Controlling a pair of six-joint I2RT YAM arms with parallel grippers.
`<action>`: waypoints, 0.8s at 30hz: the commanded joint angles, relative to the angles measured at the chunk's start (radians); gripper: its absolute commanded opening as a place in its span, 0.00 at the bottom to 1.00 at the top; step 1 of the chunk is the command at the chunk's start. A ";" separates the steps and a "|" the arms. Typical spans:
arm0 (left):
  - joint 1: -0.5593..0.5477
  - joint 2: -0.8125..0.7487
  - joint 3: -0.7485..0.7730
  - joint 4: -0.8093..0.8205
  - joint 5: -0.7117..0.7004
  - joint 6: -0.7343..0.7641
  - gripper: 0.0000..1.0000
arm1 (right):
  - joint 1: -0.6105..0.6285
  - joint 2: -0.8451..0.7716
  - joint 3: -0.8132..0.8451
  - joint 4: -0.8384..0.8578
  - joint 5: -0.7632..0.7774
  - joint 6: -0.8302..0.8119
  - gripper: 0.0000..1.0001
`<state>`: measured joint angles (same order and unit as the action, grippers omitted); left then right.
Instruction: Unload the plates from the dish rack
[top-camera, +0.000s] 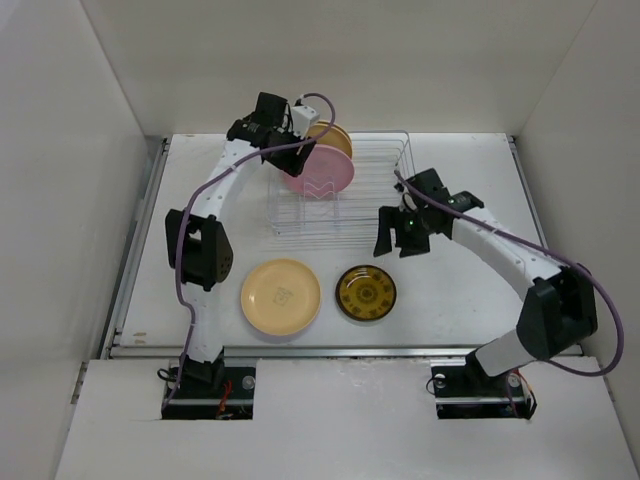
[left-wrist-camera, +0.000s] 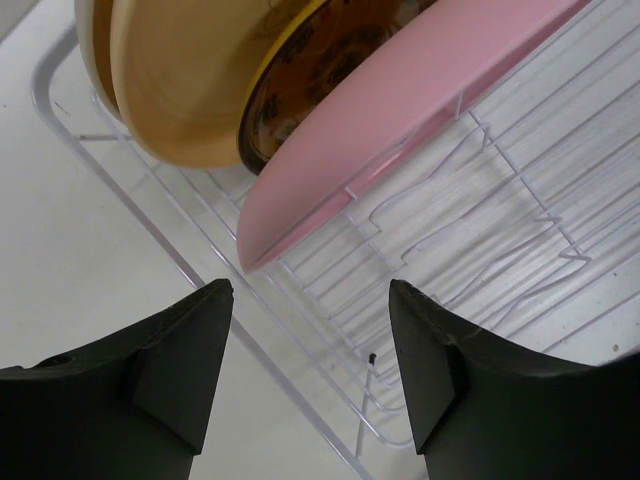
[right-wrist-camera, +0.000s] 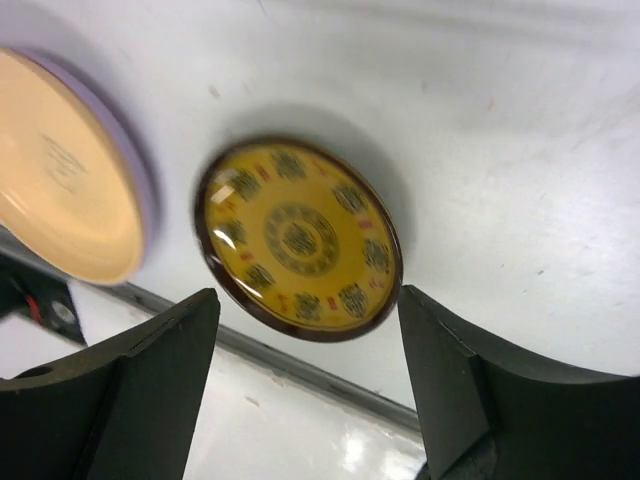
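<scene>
The wire dish rack (top-camera: 385, 190) stands at the table's back middle. A pink plate (top-camera: 318, 172), an amber patterned plate and yellow plates (top-camera: 338, 140) stand in its left end; they also show in the left wrist view: pink (left-wrist-camera: 400, 110), amber (left-wrist-camera: 320, 60), yellow (left-wrist-camera: 180, 80). My left gripper (top-camera: 283, 122) is open and empty, just above the rack's left end (left-wrist-camera: 311, 300). A cream plate (top-camera: 281, 296) on a lavender one and an amber patterned plate (top-camera: 365, 292) lie flat on the table. My right gripper (top-camera: 404, 235) is open and empty above the amber plate (right-wrist-camera: 298, 240).
White walls stand close on the left, back and right. A metal rail (top-camera: 330, 350) runs along the table's front edge, also in the right wrist view (right-wrist-camera: 300, 365). The rack's right part holds no plates.
</scene>
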<state>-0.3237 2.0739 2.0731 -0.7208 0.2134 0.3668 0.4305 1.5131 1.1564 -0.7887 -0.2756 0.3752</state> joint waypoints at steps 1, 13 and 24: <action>-0.023 0.006 0.028 0.084 -0.055 0.037 0.61 | -0.004 -0.071 0.138 -0.024 0.102 0.028 0.78; -0.043 0.103 0.090 0.127 -0.186 0.027 0.00 | -0.125 0.068 0.410 0.069 0.432 0.050 0.86; -0.031 0.032 0.125 0.107 -0.172 0.000 0.00 | -0.190 0.412 0.542 0.163 0.467 0.048 0.86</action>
<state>-0.3645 2.1975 2.1208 -0.5957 -0.0013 0.4290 0.2432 1.9057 1.6524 -0.6811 0.1761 0.4194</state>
